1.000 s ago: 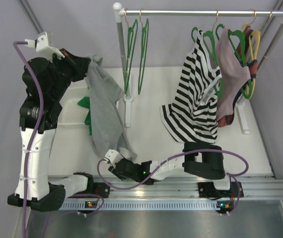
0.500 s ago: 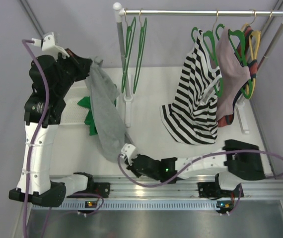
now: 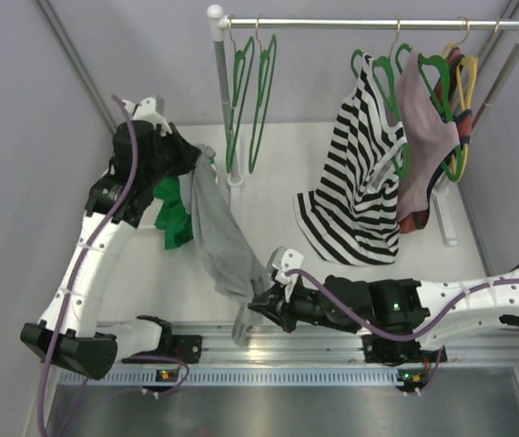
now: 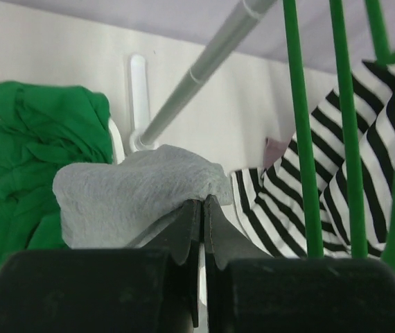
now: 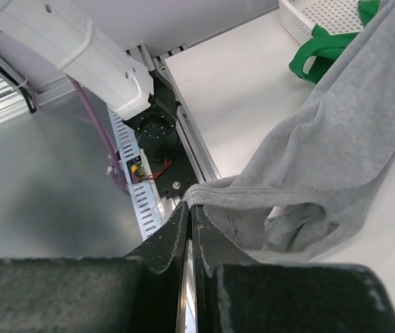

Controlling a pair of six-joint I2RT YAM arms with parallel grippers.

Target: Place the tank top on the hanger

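Tank top (image 3: 218,232) | left gripper (image 4: 202,205) clamped on one end | right gripper (image 5: 189,208) newly pinched onto other end | now spanned, ready for hanger (image 4: 301,139)

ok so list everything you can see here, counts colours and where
tank top: one, light grey, between both grippers
empty hangers: two, green, rail's left end
loaded hangers: several, green, rail's right half
striped top: one, black and white, hung right of middle
hung garment: one, mauve, beside the striped top
yellow hangers: count unclear, rail's far right
green garment: one, bright green, by the basket
basket: one, white, left on the table
rail: one, silver, across the back
left gripper: one, black, shut on the tank top's upper end
right gripper: one, black, shut on its lower end
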